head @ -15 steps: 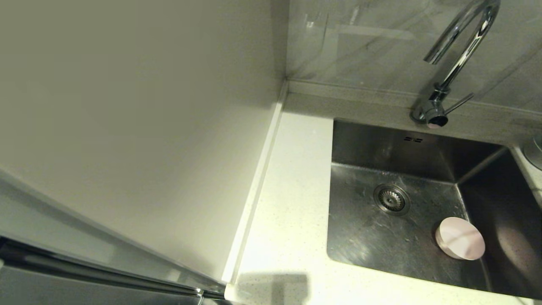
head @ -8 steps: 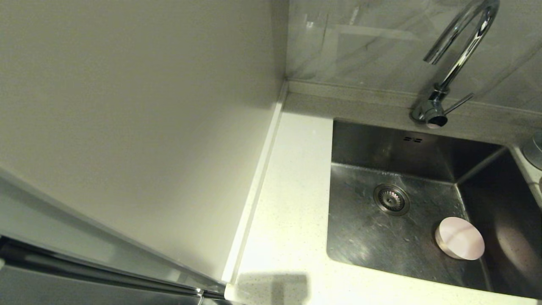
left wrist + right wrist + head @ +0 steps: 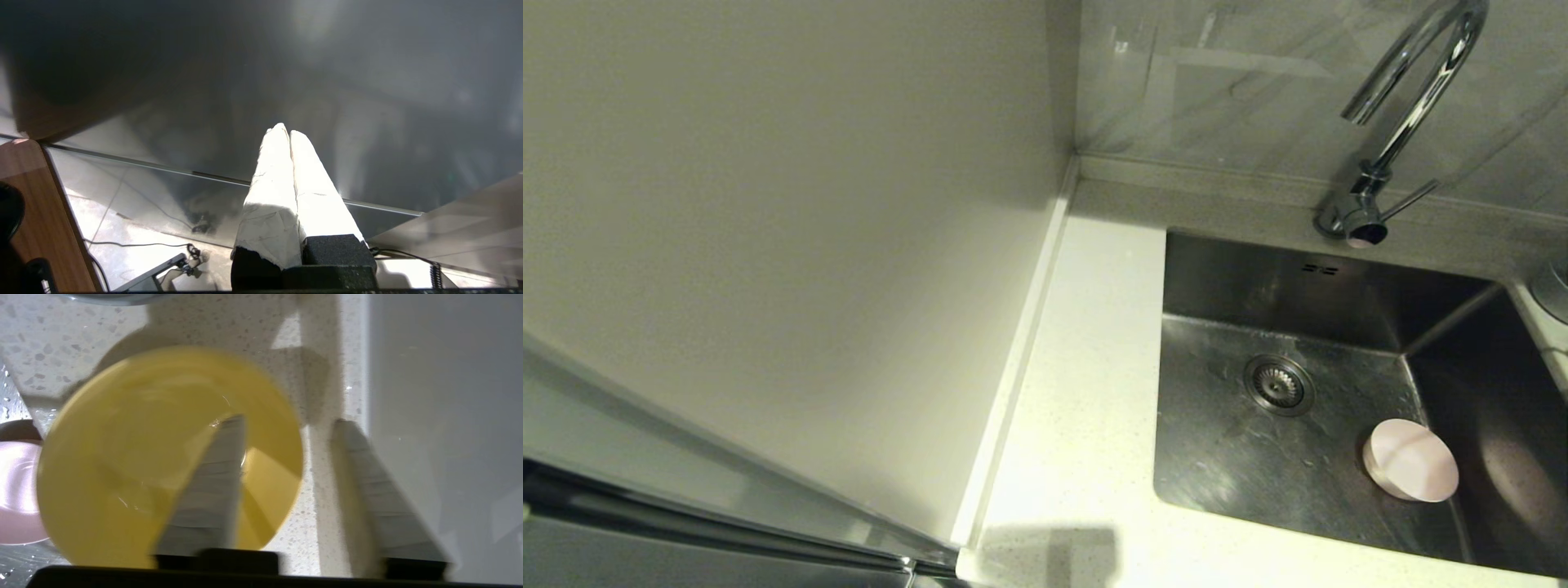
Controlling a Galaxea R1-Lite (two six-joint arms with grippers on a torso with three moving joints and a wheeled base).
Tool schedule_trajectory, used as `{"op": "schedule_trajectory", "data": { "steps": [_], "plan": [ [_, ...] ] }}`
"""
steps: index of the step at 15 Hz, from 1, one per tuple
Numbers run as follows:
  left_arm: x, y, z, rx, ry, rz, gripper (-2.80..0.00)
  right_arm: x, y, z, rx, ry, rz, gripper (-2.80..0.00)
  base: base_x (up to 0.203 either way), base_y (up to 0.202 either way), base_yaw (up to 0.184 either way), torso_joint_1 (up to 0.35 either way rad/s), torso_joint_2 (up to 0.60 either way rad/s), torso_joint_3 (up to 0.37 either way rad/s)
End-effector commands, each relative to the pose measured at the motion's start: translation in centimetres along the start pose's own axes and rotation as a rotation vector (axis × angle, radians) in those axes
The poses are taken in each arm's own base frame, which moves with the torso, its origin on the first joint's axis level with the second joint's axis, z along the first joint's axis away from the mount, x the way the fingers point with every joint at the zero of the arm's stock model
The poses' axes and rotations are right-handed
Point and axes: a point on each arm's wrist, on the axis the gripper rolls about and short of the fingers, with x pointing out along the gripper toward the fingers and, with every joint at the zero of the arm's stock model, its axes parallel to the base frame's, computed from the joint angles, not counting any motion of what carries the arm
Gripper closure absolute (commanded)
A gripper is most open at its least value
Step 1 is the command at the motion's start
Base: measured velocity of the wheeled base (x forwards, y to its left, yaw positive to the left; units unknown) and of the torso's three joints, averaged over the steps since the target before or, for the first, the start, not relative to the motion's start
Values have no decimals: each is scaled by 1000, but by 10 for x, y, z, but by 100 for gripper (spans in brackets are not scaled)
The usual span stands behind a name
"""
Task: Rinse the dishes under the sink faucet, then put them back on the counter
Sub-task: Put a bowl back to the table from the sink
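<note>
With its jaws now parted, right gripper (image 3: 286, 490) straddles the rim of the yellow-green round bowl (image 3: 163, 457), apparently released onto the white speckled stone counter (image 3: 318, 522); rinsed, returned.

I see the pink bowl (image 3: 1410, 459) lying tilted on the floor of the steel sink (image 3: 1225, 457), lower right of the head frame. The yellow bowl (image 3: 163, 457) sits upright on the speckled counter (image 3: 322, 522), under my pincer.
</note>
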Motion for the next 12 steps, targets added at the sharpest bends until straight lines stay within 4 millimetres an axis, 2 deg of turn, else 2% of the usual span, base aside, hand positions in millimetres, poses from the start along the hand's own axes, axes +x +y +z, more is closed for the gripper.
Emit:
{"op": "schedule_trajectory", "data": {
  "steps": [1, 3, 5, 7, 9, 12],
  "plan": [
    [0, 0, -1, 0, 3, 0, 0, -4, -1, 2, 0, -11, -6, -280, 0, 0, 0, 0, 0, 0],
    [0, 0, -1, 0, 3, 0, 0, -9, -3, 6, 1, -31, -13, -280, 0, 0, 0, 0, 0, 0],
    [0, 0, -1, 0, 3, 0, 0, -25, -7, 17, 22, -96, -33, -280, 0, 0, 0, 0, 0, 0],
    [0, 0, -1, 0, 3, 0, 0, -55, -10, 33, 69, -229, -17, -280, 0, 0, 0, 0, 0, 0],
    [0, 0, -1, 0, 3, 0, 0, -90, -7, 39, 54, -328, 52, -280, 0, 0, 0, 0, 0, 0],
    [0, 0, -1, 0, 3, 0, 0, -120, 21, 20, 5, -319, 169, -280, 0, 0, 0, 0, 0, 0]
  ]
}}
